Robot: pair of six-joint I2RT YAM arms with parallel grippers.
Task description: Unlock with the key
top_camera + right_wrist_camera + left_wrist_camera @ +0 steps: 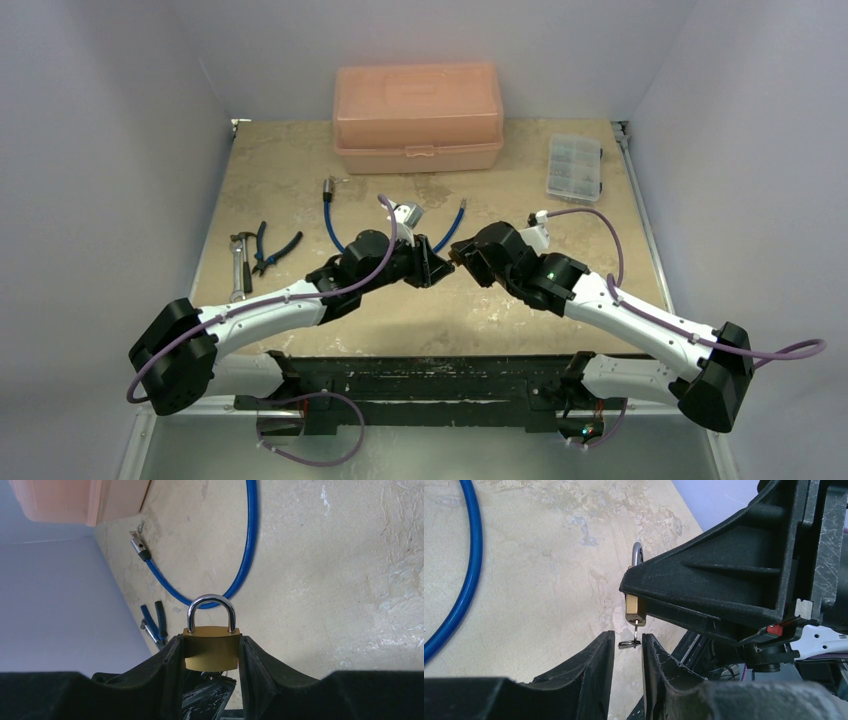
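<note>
At the left edge of the table [290, 160] a silver wrench [237, 272] lies beside blue-handled pliers [276, 250]. Just right of them, a blue cable [329, 222] curves across the mottled surface, its metal-tipped ends pointing toward the back, where a peach box [418, 118] sits with its lid down.

The left gripper [629, 644] reaches in from the left toward the middle of the table. Its jaws stand narrowly apart on either side of the key [634, 636]. The key's blade is pushed up into the bottom of the padlock [211, 652], and its small ring hangs between the fingertips. The left wrist view does not show whether the fingers actually press on the ring or only flank it.

Directly to the right, the right gripper [211, 640] meets the left one tip to tip. Its jaws are clamped on the two narrow sides of the brass padlock body and hold it above the table. The silver shackle [211, 601] sticks out beyond the fingertips, with both legs seated in the body.

Farther right, near the back corner, a clear organizer [575, 167] rests well apart from both arms.
</note>
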